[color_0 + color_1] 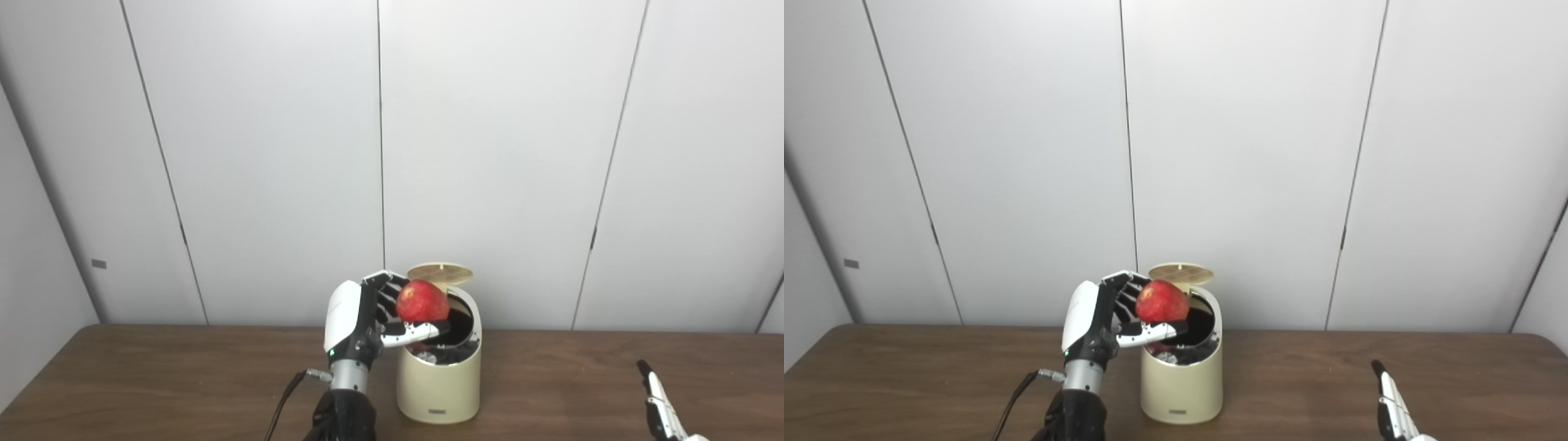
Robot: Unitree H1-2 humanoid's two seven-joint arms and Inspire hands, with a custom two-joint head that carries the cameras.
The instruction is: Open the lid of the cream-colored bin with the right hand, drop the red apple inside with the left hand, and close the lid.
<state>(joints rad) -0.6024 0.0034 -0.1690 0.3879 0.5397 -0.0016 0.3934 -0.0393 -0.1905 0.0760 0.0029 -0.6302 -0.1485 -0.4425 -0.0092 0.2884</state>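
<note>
The cream-colored bin (438, 380) stands on the table with its round lid (440, 273) tipped up at the back, the dark inside showing. The red apple (421, 301) sits in my left hand (373, 315), resting on the thumb with the fingers curled behind it, right over the bin's left rim. My right hand (661, 407) lies low at the bottom right corner, far from the bin; only straight fingers show, holding nothing.
The brown wooden table (184, 380) runs the full width, with white wall panels behind it. A black cable (283, 401) trails from my left wrist over the table.
</note>
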